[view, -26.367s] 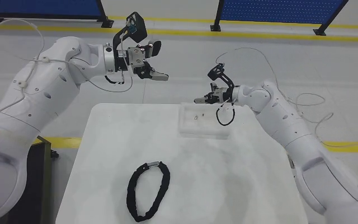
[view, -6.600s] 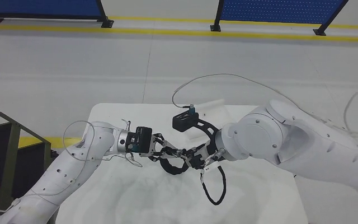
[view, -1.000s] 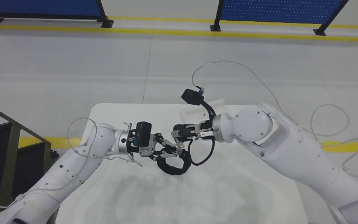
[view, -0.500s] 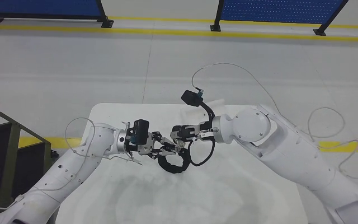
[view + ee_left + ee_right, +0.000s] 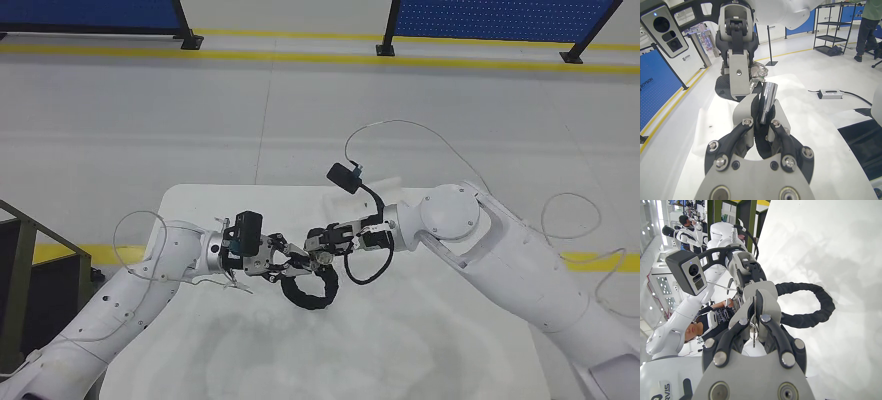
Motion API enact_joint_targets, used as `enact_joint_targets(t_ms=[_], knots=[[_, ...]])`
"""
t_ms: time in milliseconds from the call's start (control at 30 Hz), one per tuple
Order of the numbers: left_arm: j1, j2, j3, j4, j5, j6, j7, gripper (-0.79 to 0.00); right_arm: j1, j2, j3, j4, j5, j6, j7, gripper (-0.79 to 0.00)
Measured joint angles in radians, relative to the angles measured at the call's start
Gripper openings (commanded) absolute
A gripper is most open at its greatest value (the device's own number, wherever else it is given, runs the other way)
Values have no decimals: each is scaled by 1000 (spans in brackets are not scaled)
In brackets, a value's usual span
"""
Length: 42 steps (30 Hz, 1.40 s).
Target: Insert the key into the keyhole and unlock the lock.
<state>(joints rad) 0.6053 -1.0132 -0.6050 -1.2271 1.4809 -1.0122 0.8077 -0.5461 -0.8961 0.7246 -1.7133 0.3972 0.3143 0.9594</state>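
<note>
A black fabric-covered chain lock (image 5: 310, 293) hangs in a loop over the table's middle. My left gripper (image 5: 287, 262) is shut on the chain's end, and the chrome lock cylinder (image 5: 768, 94) sticks out beyond its fingers. My right gripper (image 5: 318, 250) faces it head-on, shut on a thin flat key (image 5: 754, 317). A silvery key ring (image 5: 758, 71) dangles beside the right gripper's fingers (image 5: 738, 75), just behind the cylinder's tip. The key's tip and the keyhole are hidden. In the right wrist view the chain's loop (image 5: 810, 306) curves off beside the right gripper (image 5: 758, 294).
The white table (image 5: 200, 330) carries a white tray (image 5: 385, 190) at its far edge. A dark frame (image 5: 20, 240) stands off the table's left side. On the floor beyond lies a grey power box (image 5: 830, 93) with its cable.
The two grippers stay nose to nose. The right arm's elbow has swung slightly, and the chain loop has stayed almost where it was.
</note>
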Motion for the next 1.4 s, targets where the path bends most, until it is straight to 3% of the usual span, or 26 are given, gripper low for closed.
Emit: enact_joint_targets(t_ms=[100, 233, 467, 600, 733, 867, 900, 967, 1033, 1400], knots=[[4, 0, -4, -1, 1, 0, 0, -785, -3, -5, 4, 24, 17, -12, 15, -631], [8, 1, -10, 1, 1, 0, -1, -785, -4, -12, 5, 50, 27, -24, 28, -776], [15, 9, -44, 22, 8, 5, -13, -785, 7, -23, 9, 97, 23, -19, 54, -785], [24, 20, -80, 39, 17, 20, -22, -785, 9, -22, 22, 117, 11, -12, 81, -560], [40, 36, -124, 50, 27, 25, -27, -785, -7, -12, 49, 112, -10, -2, 109, -505], [57, 54, -167, 56, 38, 10, -22, -785, -15, 2, 62, 81, -70, 28, 168, -508], [60, 60, -180, 57, 41, 8, -19, -785, -13, 4, 62, 71, -89, 37, 185, -514], [70, 73, -214, 61, 46, 4, -10, -785, -3, 7, 51, 48, -140, 57, 228, -610], [80, 87, -249, 59, 50, 0, -3, -785, 17, 7, 32, 34, -191, 77, 275, -785], [146, 158, -370, -22, 61, 0, 0, -785, 66, -15, -110, -116, -423, 101, 394, -785]])
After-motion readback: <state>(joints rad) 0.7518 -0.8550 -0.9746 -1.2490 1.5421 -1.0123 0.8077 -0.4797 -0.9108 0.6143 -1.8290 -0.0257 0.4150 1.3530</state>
